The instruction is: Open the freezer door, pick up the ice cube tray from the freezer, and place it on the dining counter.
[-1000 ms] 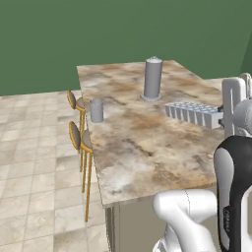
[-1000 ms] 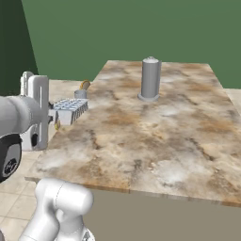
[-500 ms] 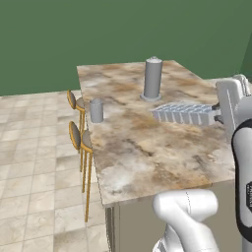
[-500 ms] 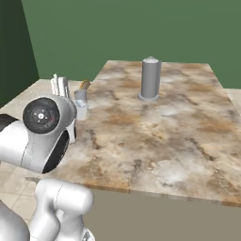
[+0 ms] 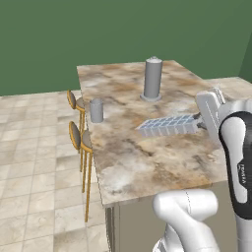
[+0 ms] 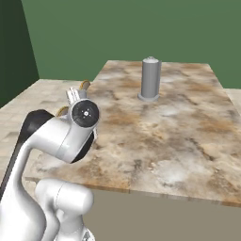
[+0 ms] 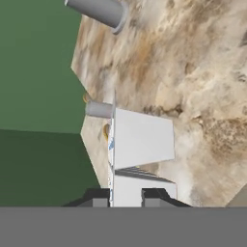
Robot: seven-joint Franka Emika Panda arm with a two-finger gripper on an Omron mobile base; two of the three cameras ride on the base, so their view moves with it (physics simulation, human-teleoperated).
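The dining counter [image 5: 147, 152] carries a tall grey cylinder [image 5: 152, 78] far back and a small grey canister [image 5: 96, 110] near its left edge.

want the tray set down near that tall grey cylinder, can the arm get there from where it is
Probably yes. The gripper, shut on the ice cube tray, hangs over the dining counter, and the marble between tray and tall grey cylinder looks bare. The small grey cylinder stands off to the side.

A home kitchen: marble worktop [image 5: 147, 162] with wooden bar stools [image 5: 81, 142] alongside, beige tiled floor [image 5: 34, 172], green walls [image 5: 74, 34], grey canisters [image 5: 152, 78] on top
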